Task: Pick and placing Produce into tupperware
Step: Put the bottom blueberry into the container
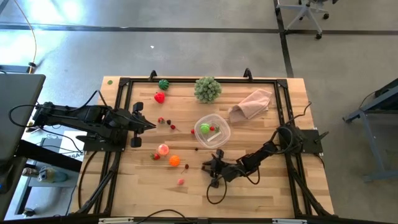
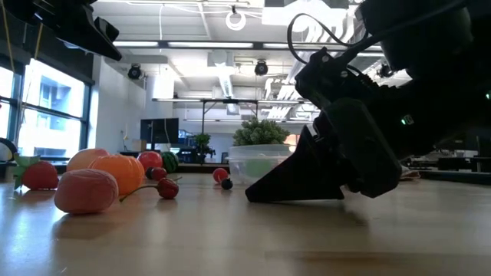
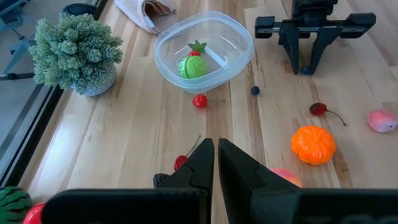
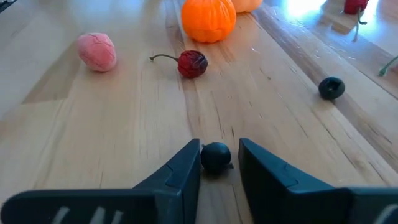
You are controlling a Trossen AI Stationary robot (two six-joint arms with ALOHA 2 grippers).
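The clear round tupperware [image 1: 200, 138] stands mid-table and holds a green piece [image 3: 189, 67] and a red one [image 3: 197, 48]. Loose produce lies to its left and near side: an orange [image 4: 208, 18], a cherry [image 4: 191, 63], a pink piece [image 4: 97, 51] and a dark berry [image 4: 331, 88]. My right gripper [image 1: 205, 165] is low at the table's near side, its fingers narrowly apart around another dark berry [image 4: 216, 157] that rests on the wood. My left gripper [image 3: 216, 146] hovers shut at the table's left, holding nothing. My right gripper comes in slanting down from the table's right. One finger [image 4: 189, 163] lies against the berry's side [image 4: 204, 157]. The other finger [image 4: 255, 163] stands a sliver off the opposite side. The berry sits on the table between the fingertips.
A pale green leafy ball [image 1: 208, 89] and a pink cloth [image 1: 252, 104] lie at the far edge. A toy watermelon [image 1: 163, 84] and a red fruit [image 1: 160, 97] sit at the far left. The black frame [image 1: 186, 79] borders the table.
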